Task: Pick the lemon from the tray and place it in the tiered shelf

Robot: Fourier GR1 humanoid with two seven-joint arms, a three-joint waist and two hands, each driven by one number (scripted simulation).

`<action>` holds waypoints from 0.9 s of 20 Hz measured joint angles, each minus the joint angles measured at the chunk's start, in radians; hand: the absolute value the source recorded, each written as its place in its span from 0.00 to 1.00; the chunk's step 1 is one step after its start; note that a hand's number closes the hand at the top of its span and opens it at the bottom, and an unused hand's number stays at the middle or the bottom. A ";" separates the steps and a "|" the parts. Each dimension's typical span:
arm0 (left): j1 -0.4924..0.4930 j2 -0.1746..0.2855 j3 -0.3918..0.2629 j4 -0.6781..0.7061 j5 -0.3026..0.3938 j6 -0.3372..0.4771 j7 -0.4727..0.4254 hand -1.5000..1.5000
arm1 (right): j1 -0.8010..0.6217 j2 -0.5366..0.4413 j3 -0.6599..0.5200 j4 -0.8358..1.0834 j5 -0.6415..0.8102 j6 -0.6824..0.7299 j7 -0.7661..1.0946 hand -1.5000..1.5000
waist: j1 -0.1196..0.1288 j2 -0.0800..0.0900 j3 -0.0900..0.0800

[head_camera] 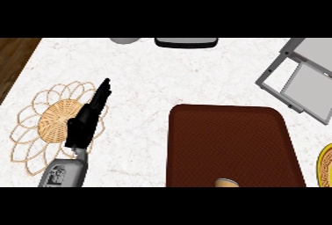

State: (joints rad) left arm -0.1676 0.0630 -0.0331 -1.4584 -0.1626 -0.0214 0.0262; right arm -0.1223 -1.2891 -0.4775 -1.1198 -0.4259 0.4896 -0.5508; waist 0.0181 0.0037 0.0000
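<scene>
Head view. The brown tray (233, 136) lies on the white countertop (149, 79) and is taken as the landmark. At the tray's near edge, a small tan-yellow rounded object (225, 183) is seen, cut off by the lower border. It is judged to be the lemon, though too little is shown to be certain. No other fruit is seen on the tray.

The tiered shelf (310, 83), a grey frame with pale panels, stands beyond the tray's far right corner, apart from it. A yellow rim (326, 165) is cut off to the right of the tray.

The left hand (84, 128) is located well to the left of the tray, above a woven flower-shaped placemat (55, 116). Its fingers are held straight and together, and nothing is held. The right hand is not shown.

Handling: a lemon is expected to be light, fairly stiff and rounded, with a waxy rind, so rolling and slipping are to be guarded against. Hold is best taken across the middle, with fingers and thumb on opposite sides. The fruit is not considered fragile.
</scene>
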 measured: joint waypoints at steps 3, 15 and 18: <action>-0.009 -0.004 0.004 0.013 -0.001 0.005 -0.006 0.50 | -0.098 -0.001 0.040 0.028 0.025 -0.014 0.026 1.00 | 0.001 0.000 0.000; -0.012 -0.009 -0.003 -0.002 0.004 -0.012 0.015 0.50 | -0.401 0.107 0.201 0.182 0.280 -0.192 -0.079 1.00 | 0.011 0.003 0.000; -0.026 -0.002 0.007 0.000 0.003 -0.011 0.025 0.50 | -0.447 0.164 0.232 0.202 0.346 -0.264 -0.152 1.00 | 0.010 0.003 0.000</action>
State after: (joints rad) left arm -0.1935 0.0610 -0.0265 -1.4581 -0.1599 -0.0324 0.0512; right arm -0.5692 -1.1255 -0.2455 -0.9177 -0.0803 0.2258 -0.7027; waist 0.0277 0.0065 0.0003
